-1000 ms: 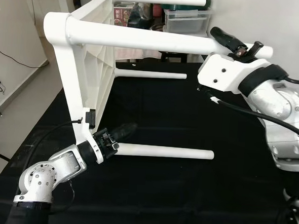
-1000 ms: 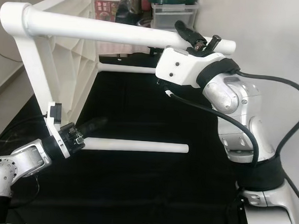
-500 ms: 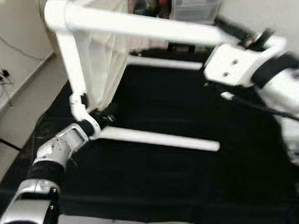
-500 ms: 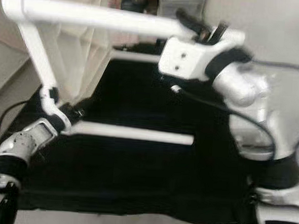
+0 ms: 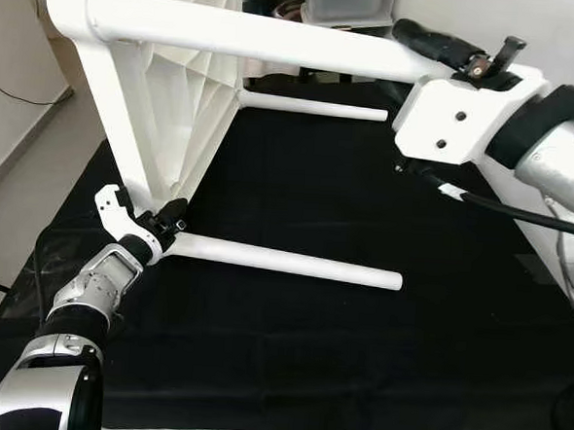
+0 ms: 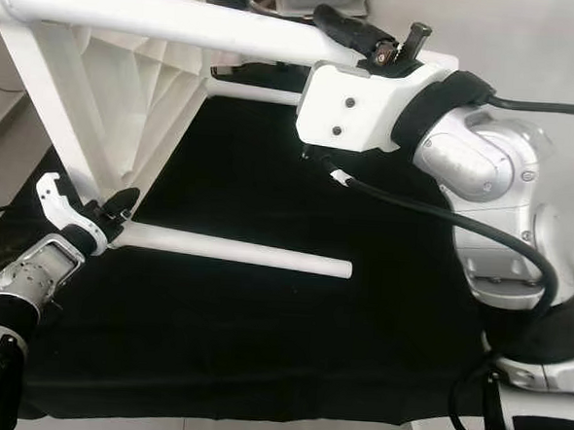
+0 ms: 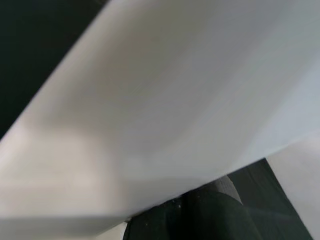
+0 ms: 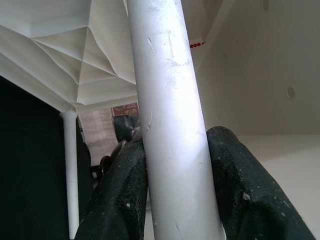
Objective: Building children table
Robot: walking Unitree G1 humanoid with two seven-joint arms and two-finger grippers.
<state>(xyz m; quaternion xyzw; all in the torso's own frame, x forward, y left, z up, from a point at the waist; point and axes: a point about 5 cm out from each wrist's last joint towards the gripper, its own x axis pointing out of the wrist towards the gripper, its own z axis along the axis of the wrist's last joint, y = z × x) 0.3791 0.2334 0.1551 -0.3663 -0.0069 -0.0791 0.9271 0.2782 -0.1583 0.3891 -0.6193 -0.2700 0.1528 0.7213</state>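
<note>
Child's table [image 5: 181, 111]: white plastic, tipped on its side on the black cloth [image 5: 288, 361], its top standing near the cloth's left edge and its legs pointing toward the right edge.
Upper leg [image 5: 268, 46]: highest of the legs, running level across the far part of the cloth.
Right pincer [image 5: 443, 51]: closed around the upper leg near its free end; the right wrist view shows a black finger [image 8: 125, 200] pressed on each side of the tube.
Lower leg [image 5: 284, 262]: lying just above the cloth, its root at the tabletop's lower corner.
Left pincer [image 5: 166, 225]: at the root of the lower leg, where it joins the tabletop; I cannot tell whether its fingers are parted or clamped.
Far legs [image 5: 313, 106]: one more leg is visible behind, toward the cloth's far edge.
Step in hand: all visible legs look fitted, so this reads as seating the lower leg or bracing the table for turning.
Next move: likely needs the right pincer's hold kept firm while the left steadies the joint, then a joint swing onto the feet.
</note>
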